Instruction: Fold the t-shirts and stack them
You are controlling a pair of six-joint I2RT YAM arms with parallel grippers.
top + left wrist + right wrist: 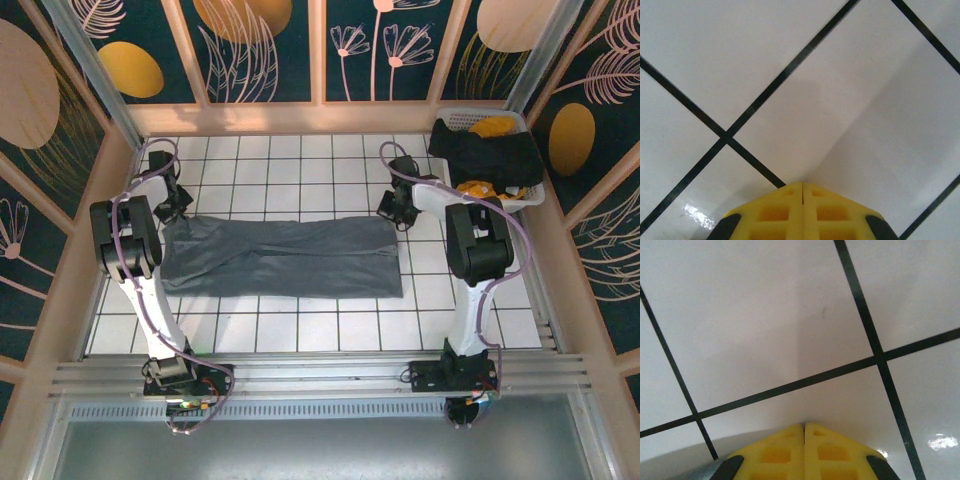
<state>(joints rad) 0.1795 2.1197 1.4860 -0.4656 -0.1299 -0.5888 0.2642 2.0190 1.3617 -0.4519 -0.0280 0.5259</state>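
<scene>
The left jaws are pressed fully together. Their yellow fingers (772,212) meet along a thin seam with nothing between them, and the tips sit just over bare white tile of the table (790,75). The right jaws are closed just as tightly and hold nothing. Their yellow fingers (832,452) meet at a hairline seam close above a crossing of dark grout lines.

The slate blue-grey t-shirt (285,258) lies flat on the table as a long band stretched between the two pairs of jaws. Its far left corner is just on the near side of the left jaws, and its far right corner is just on the near side of the right jaws. Neither pair grips the cloth.

Beyond the right jaws and off to their right stands a white laundry basket (530,196). It holds a black t-shirt (490,152) with a mustard-yellow t-shirt (492,127) bunched against it.
</scene>
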